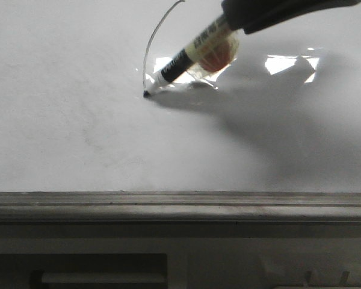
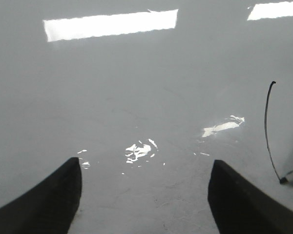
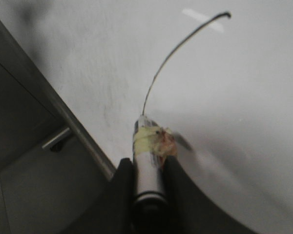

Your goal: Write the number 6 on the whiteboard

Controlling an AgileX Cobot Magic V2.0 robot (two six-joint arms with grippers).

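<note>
The whiteboard (image 1: 78,132) fills the upper part of the front view. On it is a thin black curved stroke (image 1: 149,45), the upper part of the number 6; no loop shows. My right gripper (image 1: 237,24) is shut on a black marker (image 1: 186,55) wrapped in yellowish tape, with its tip (image 1: 147,94) touching the board at the stroke's lower end. In the right wrist view the gripper (image 3: 147,163) clamps the marker (image 3: 147,141) below the stroke (image 3: 171,53). My left gripper (image 2: 145,163) is open and empty over bare board (image 2: 136,78), with the stroke (image 2: 266,126) off to one side.
A grey metal ledge (image 1: 180,206) runs along the board's lower edge and also shows in the right wrist view (image 3: 63,112). Bright rectangular glare (image 1: 283,62) lies on the board near the marker. The arm's shadow (image 1: 271,132) falls across the right part of the board.
</note>
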